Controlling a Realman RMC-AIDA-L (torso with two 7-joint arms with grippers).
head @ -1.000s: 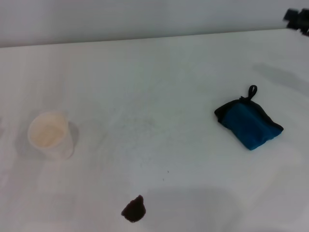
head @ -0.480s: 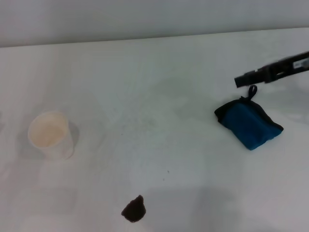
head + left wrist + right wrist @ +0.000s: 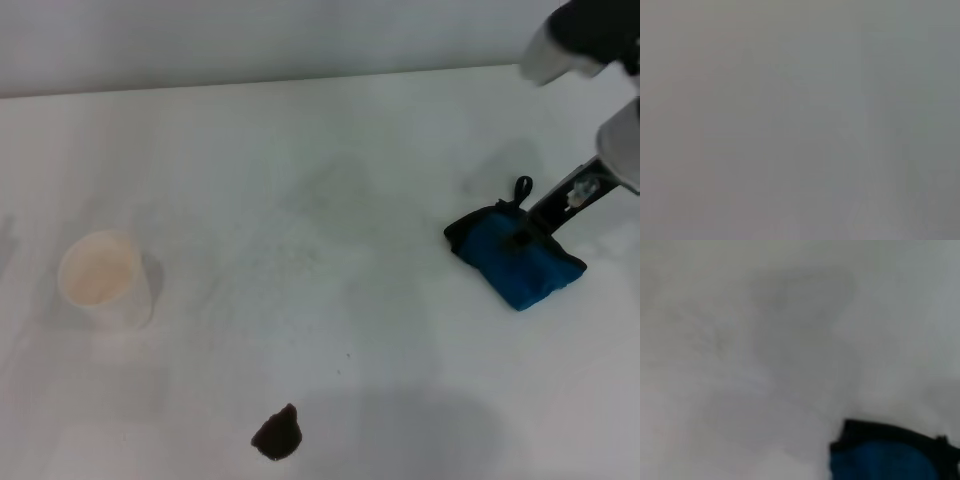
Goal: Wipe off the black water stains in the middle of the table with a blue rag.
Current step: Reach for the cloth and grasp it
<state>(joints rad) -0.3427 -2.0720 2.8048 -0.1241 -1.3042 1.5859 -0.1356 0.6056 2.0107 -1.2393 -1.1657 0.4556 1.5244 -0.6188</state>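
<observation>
The blue rag point(image 3: 522, 264), folded with black edging and a small loop, lies on the right side of the white table point(image 3: 330, 190). My right gripper point(image 3: 522, 236) reaches down from the upper right, and its dark tip rests at the rag's upper part near the loop. The right wrist view shows a corner of the rag point(image 3: 890, 457) against bare tabletop. The black water stain point(image 3: 277, 434) is a small glossy blotch near the table's front edge, well left of the rag. My left gripper is out of sight, and the left wrist view shows only plain grey.
A white plastic cup point(image 3: 103, 280) stands upright on the left side of the table. The table's far edge runs along the top of the head view, with a grey wall behind it.
My right arm has swung in from the upper right corner and come down onto the rag. The rag, stain and cup have not moved.
</observation>
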